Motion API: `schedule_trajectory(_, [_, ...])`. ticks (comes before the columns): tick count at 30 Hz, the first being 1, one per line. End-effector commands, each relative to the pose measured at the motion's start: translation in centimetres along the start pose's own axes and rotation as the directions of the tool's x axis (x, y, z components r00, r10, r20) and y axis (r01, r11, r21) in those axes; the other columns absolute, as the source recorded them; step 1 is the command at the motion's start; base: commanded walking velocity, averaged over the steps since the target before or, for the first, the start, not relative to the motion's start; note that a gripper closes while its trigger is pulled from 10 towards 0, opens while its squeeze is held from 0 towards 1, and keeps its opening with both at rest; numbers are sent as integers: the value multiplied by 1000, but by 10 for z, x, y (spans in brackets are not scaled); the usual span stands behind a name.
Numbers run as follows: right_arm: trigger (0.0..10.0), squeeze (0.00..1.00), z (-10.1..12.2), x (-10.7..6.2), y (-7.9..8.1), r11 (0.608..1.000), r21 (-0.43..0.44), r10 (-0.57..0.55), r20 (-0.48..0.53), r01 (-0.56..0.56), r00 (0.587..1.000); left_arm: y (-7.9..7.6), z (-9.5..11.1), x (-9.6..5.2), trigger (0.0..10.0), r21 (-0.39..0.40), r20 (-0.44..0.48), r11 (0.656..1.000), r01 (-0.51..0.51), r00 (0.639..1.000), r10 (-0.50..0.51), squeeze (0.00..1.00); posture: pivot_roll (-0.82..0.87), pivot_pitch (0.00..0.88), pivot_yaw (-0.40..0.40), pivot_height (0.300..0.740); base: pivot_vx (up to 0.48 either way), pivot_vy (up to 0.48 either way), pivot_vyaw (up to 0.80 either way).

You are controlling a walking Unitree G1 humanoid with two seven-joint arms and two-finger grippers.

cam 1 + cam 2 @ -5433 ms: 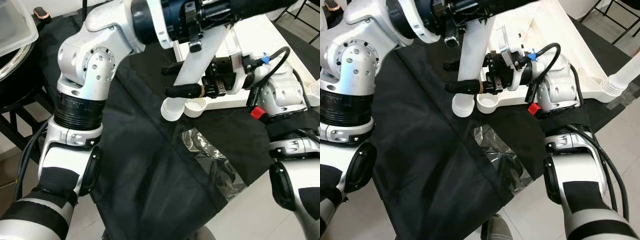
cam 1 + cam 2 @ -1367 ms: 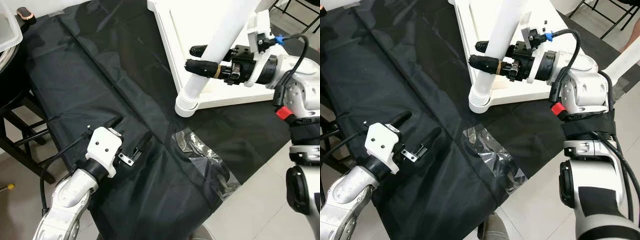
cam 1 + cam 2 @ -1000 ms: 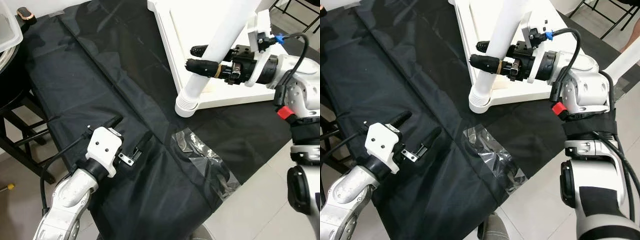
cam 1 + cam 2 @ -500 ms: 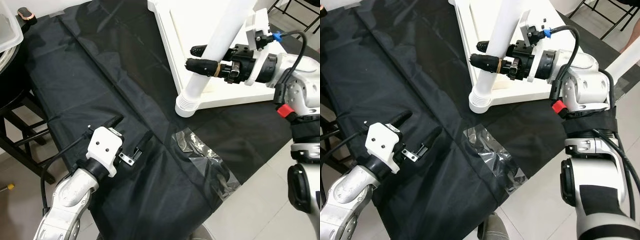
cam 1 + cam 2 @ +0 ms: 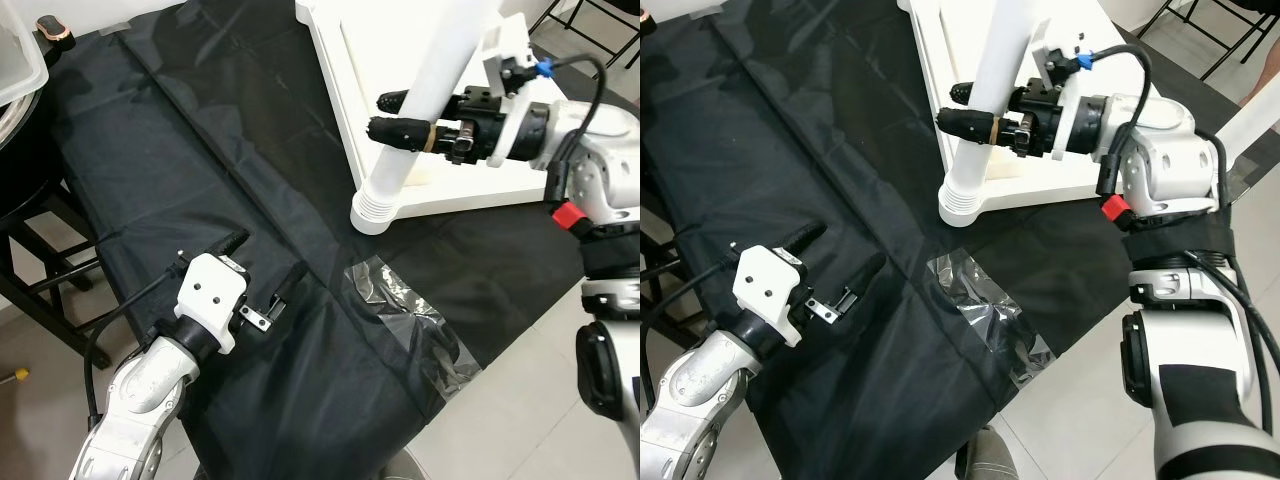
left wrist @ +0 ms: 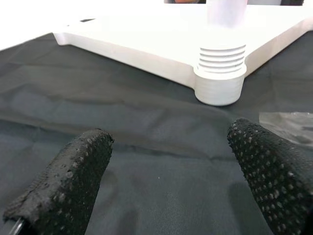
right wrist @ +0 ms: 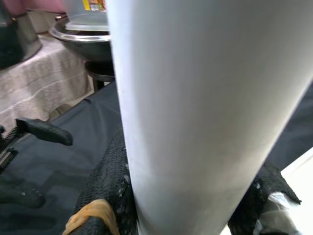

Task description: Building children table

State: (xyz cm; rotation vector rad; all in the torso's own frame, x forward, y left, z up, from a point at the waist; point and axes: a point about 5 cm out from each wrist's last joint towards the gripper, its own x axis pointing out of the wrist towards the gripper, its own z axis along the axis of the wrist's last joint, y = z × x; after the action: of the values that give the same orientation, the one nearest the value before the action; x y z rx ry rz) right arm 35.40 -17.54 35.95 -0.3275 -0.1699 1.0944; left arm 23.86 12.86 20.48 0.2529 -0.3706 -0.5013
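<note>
Right claw is clamped around the white table leg, which stands tilted in the corner socket of the upturned white tabletop on the black cloth. Forcing it crooked could cross-thread it or skid everything. Left claw hovers released over the cloth.

Looks like a room in a home: pale tiled floor with a black cloth spread over a table, dark chair legs off to one side, a metal bowl on a black stool.
</note>
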Motion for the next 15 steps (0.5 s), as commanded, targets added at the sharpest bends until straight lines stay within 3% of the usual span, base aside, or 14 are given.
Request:
schedule_trajectory(1, [10000,0,-14,-1,-5,997,-2,-82,-93,82,992,-4,-6,-2,10000,-3,-22,1000,8,1000,-8,0,22,361,-26,740,0,0,0])
schedule_trajectory(7, [10000,0,-17,5,-10,987,-11,-159,-112,159,981,-5,-6,-1,10000,-2,-18,1000,11,1000,-11,0,21,358,-27,740,0,0,0])
schedule_trajectory(15, [10000,0,-18,15,-4,990,-32,-143,-119,140,983,-5,-6,-1,10000,-2,-15,1000,11,1000,-11,0,16,362,-28,740,0,0,0])
